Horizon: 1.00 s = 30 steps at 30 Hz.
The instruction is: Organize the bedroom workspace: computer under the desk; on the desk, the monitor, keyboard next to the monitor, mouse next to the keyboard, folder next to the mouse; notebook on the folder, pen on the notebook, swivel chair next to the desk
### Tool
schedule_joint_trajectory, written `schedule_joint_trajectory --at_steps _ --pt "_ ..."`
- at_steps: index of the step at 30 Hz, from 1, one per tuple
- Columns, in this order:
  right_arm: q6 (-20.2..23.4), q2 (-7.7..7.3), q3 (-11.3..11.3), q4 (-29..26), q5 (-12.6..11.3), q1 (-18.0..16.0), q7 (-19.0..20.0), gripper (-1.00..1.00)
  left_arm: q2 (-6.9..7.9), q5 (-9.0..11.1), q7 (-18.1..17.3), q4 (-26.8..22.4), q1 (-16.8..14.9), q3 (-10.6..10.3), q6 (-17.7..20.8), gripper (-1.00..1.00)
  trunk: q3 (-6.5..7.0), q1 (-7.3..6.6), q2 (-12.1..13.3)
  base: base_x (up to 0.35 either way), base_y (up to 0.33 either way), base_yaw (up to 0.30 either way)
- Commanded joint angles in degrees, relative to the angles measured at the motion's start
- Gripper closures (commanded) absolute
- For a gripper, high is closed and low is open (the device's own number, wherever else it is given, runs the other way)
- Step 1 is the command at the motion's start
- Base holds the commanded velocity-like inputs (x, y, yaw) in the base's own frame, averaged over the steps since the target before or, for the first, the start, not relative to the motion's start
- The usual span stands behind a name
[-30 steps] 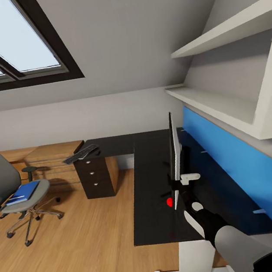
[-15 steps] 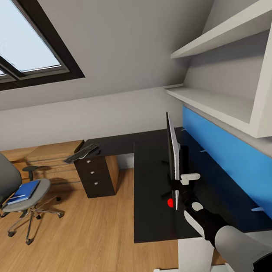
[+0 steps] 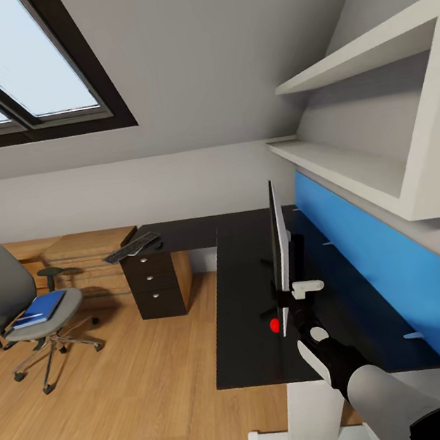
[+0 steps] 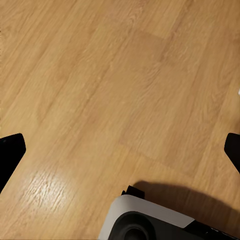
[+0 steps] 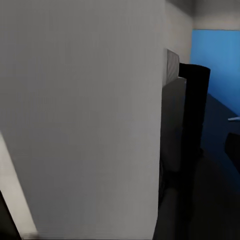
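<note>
Two wings of the black table (image 3: 249, 293) meet in an L. The longer wing runs along the blue wall panel (image 3: 376, 266), and the shorter one ends over a dark drawer unit (image 3: 152, 284). The monitor (image 3: 279, 246) stands upright on the longer wing and is seen almost edge-on, with its white back toward the panel. A wide strip of bare tabletop lies between the screen and the table's open edge.

The right gripper (image 3: 298, 301) is at the monitor's near lower corner, on the back side. In the right wrist view the pale back of the monitor (image 5: 80, 115) is very close, and I cannot tell whether the fingers press on it or are loose.

The keyboard (image 3: 131, 248) lies at an angle on the shorter wing, with one end over the table edge. The swivel chair (image 3: 17, 309) stands well apart from the table, close to a light-wood chest of drawers (image 3: 86, 252). The blue folder (image 3: 42, 306) lies on its seat with a thin white pen (image 3: 26, 319) on top. Between the chair and the table the wooden floor (image 3: 134, 397) is wide and free.

The left gripper (image 4: 120, 150) hangs over this floor with its fingertips (image 4: 10, 155) far apart and nothing between them.
</note>
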Motion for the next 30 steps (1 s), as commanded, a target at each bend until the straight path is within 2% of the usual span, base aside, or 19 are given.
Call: schedule_joint_trajectory --at_steps 1,30 --pt "-0.23 -0.05 0.49 0.04 -0.54 -0.06 -0.36 -1.0 0.0 -0.2 0.32 -0.01 -0.03 -0.07 -0.14 -1.0 -0.11 0.03 -0.1 -0.02 0.0 0.0" --pt "-0.23 -0.05 0.53 0.0 -0.54 -0.06 -0.36 -1.0 0.0 -0.24 0.32 -0.07 -0.03 -0.11 -0.22 -1.0 -0.11 0.03 -0.1 -0.004 -0.021 0.0"
